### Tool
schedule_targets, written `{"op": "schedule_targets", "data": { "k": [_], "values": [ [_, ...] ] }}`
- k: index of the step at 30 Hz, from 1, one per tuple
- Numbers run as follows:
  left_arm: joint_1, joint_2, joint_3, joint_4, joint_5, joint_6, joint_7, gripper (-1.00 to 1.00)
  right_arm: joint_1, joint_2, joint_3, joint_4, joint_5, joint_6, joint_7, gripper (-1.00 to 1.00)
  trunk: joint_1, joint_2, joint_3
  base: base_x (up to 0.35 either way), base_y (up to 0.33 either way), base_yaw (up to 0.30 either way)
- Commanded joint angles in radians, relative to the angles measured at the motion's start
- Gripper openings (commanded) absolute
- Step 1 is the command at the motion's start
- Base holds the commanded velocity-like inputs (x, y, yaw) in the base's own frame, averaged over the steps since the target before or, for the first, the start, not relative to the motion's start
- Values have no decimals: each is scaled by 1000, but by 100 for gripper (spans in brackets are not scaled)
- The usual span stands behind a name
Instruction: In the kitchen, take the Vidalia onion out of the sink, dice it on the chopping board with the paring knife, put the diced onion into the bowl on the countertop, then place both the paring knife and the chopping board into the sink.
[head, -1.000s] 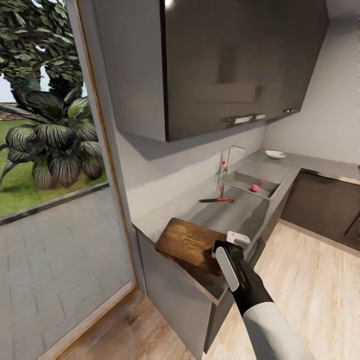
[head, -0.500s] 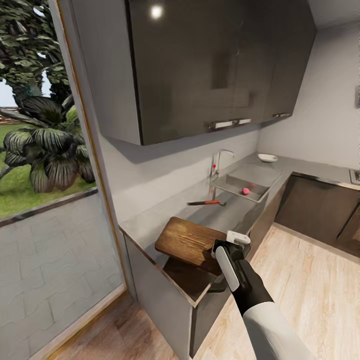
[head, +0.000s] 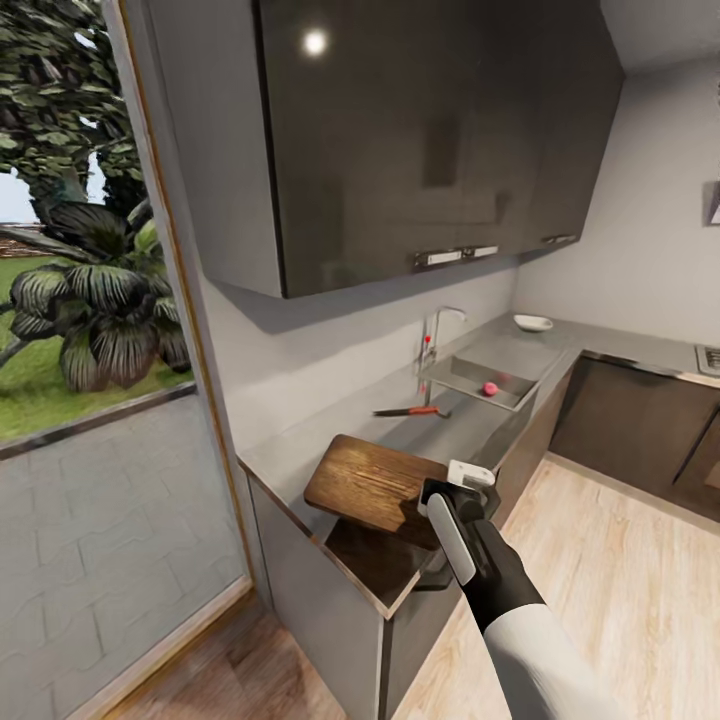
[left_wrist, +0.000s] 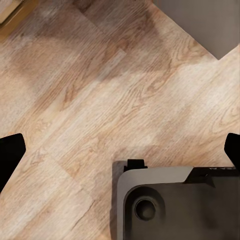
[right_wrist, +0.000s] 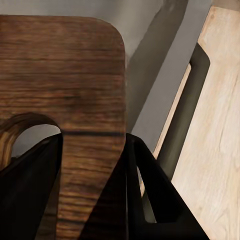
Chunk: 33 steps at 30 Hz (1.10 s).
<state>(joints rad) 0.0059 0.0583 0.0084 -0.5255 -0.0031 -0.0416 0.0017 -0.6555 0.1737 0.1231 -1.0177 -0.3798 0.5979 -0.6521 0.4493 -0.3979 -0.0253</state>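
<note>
My right gripper (head: 443, 497) is shut on one end of the brown wooden chopping board (head: 372, 482), holding it just above the near end of the grey countertop (head: 290, 445). The right wrist view has the chopping board (right_wrist: 65, 75) clamped between the dark fingers (right_wrist: 150, 200). Farther along lies the red-handled paring knife (head: 408, 411). Beyond it the pinkish Vidalia onion (head: 490, 388) sits in the sink (head: 520, 355), beside the chrome tap (head: 433, 335). The white bowl (head: 532, 322) rests at the far corner. My left gripper (left_wrist: 121, 150) hangs open over the wood floor.
Dark wall cabinets (head: 420, 130) hang above the worktop. A glass door (head: 90, 350) to a garden stands at the left. Dark lower cabinets (head: 630, 420) and a hob (head: 708, 358) run along the right wall. Light wood floor (head: 620, 580) lies between; my base (left_wrist: 175, 205) is below.
The whole view has shifted, so the camera moved. The board stays in my right gripper and now hangs clear of the counter, with its dark reflection showing beneath it.
</note>
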Motion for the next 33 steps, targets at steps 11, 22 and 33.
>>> {"op": "schedule_targets", "data": {
  "k": [11,22,33],
  "values": [
    [0,0,1,-1,-1,-1,1,100,-1,0,58,-6,-8,3,-3,-100,1,-2,15,0,-202,0],
    [0,0,1,-1,-1,-1,1,100,-1,0,107,-9,-9,3,-3,-100,1,-2,32,0,-312,0],
    [0,0,1,-1,-1,-1,1,100,-1,0,153,-8,-8,6,81,-100,1,-2,49,0,-317,0]
  ]
}}
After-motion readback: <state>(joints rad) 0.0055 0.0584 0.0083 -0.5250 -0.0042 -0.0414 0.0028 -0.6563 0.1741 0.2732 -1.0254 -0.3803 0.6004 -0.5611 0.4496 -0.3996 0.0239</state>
